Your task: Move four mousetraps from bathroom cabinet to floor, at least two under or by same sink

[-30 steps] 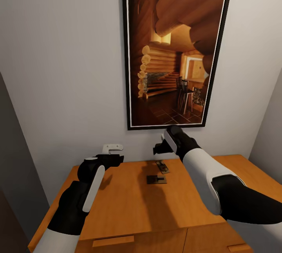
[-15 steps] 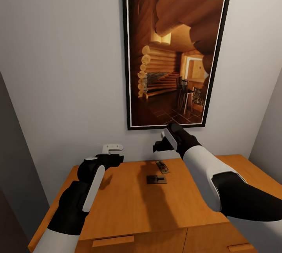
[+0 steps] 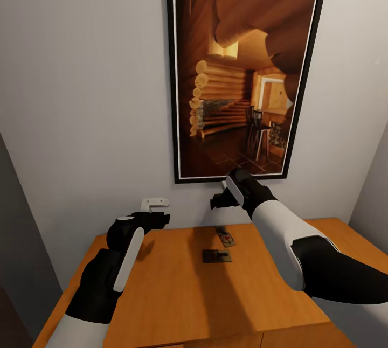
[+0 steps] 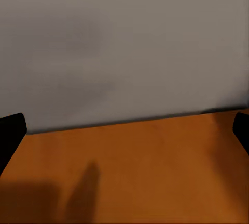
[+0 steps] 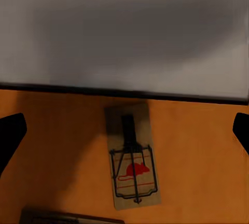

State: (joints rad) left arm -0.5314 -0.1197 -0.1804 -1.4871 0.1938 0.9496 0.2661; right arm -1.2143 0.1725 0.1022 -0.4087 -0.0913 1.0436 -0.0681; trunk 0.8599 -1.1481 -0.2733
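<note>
the right gripper (image 3: 217,200) hangs wide open and empty above a mousetrap (image 5: 132,162) on the cabinet (image 3: 178,289). the left gripper (image 3: 156,217) is spread wide too, holding nothing

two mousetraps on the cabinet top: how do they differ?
The far mousetrap lies nearer the wall, turned at an angle; the near mousetrap lies closer to the robot, long side across the head view. The far one reads lighter tan, the near one darker, in shadow. Both lie flat on the cabinet, apart, ungrasped.
</note>
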